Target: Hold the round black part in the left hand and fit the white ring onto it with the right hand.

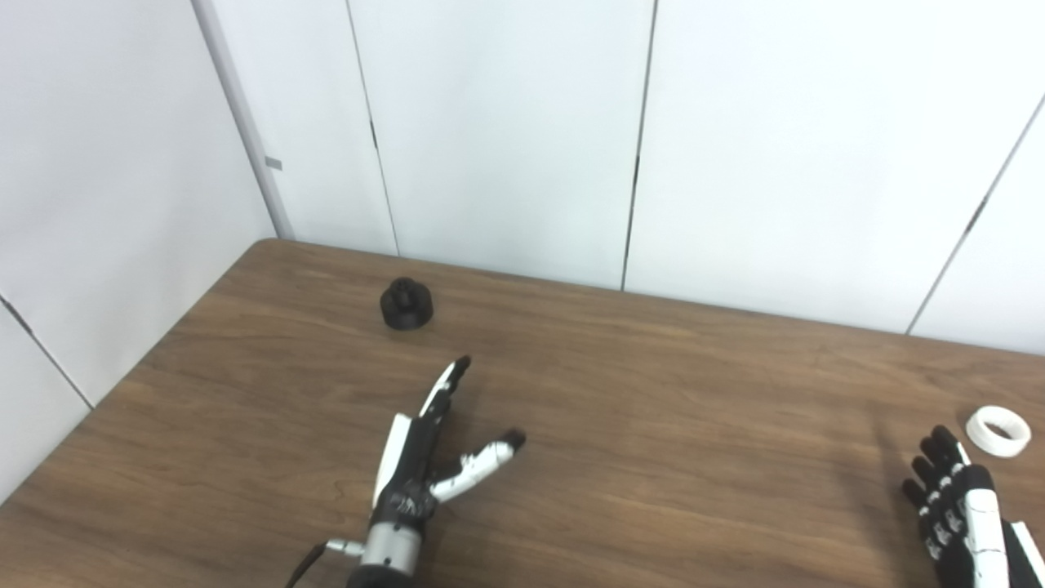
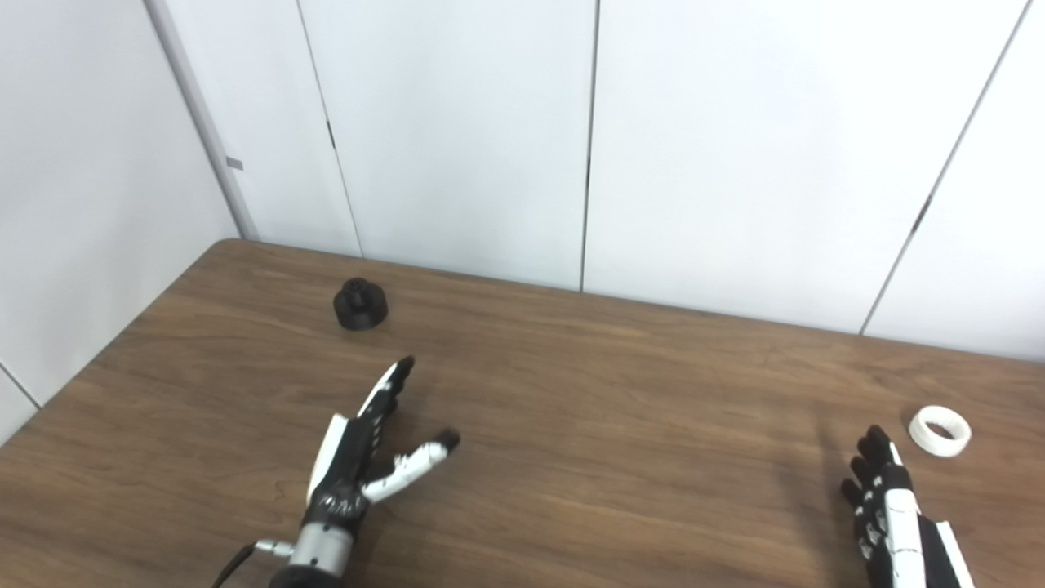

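Counting it up, there's just one round black part (image 1: 406,304), one white ring (image 1: 998,430), and two robot hands over a brown wooden table (image 1: 653,425), so a pretty sparse setup. That black part sits on the far left area of the table, fairly close to the back edge where the table meets the white wall panels (image 1: 506,122), resting with its smaller knob end up. The ring lies flat on the wood way over on the right side, near the right edge of the picture, well apart from the black part. The left hand (image 1: 416,461) comes in from the bottom left with its fingers stretched straight toward the black part and the thumb splayed off to the side, holding nothing, and it's short of the part with bare wood between them. The right hand (image 2: 886,502) comes up from the bottom right corner, fingers extended and a little apart, also holding nothing, with its fingertips just beside the ring but not touching it as far as I can tell. Loads of open tabletop in the middle between the two hands, and the table's left edge runs diagonally down past the black part. No bins or trays in view.
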Robot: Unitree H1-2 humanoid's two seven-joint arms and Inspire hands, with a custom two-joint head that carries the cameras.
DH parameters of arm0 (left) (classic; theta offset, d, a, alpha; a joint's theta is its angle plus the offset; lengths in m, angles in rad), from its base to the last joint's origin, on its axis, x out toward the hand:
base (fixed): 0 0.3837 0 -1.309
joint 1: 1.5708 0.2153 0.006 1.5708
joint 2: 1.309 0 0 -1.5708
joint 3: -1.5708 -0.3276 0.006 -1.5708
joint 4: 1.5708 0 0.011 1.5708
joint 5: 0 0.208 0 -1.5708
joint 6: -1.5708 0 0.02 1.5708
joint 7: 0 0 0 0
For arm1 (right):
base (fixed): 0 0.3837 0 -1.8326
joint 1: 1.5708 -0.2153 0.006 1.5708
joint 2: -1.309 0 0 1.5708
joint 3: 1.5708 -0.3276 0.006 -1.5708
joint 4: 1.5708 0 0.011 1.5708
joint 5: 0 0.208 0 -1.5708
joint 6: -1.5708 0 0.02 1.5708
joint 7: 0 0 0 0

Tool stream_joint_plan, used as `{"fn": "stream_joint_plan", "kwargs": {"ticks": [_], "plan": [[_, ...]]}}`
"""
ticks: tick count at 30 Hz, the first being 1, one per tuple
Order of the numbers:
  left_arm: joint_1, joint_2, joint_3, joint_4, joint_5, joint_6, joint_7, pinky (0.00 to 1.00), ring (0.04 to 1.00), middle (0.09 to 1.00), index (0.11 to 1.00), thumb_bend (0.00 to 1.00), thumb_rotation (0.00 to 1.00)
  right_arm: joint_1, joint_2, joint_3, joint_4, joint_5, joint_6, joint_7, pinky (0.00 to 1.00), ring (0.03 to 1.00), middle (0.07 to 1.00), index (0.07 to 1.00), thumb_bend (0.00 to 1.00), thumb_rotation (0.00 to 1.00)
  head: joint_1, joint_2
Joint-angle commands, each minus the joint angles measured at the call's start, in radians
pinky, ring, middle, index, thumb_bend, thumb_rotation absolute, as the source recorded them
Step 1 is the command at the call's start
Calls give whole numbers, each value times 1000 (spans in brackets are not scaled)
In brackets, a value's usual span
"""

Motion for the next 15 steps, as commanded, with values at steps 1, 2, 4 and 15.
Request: {"fn": "stream_joint_plan", "kwargs": {"ticks": [1,2,4,15], "plan": [[-42,41,19,-46,45,22,21,995,988,967,955,930,375,-8,1,0,-19,-5,-18,-3,1000,1000,1000,1000,437,1000,1,0],[-55,56,23,-63,83,57,23,993,986,965,954,935,374,-9,4,-1,-21,-3,-17,-4,1000,1000,1000,1000,438,1000,1,0],[-77,85,28,-89,143,119,20,913,947,951,949,965,406,-11,10,-5,-22,5,-14,-6,1000,1000,1000,1000,436,1000,-1,-1],[-173,237,51,-35,277,223,32,1000,1000,963,903,1000,407,-20,21,-12,-16,13,-24,-6,1000,1000,1000,1000,443,1000,-3,-1]]}}
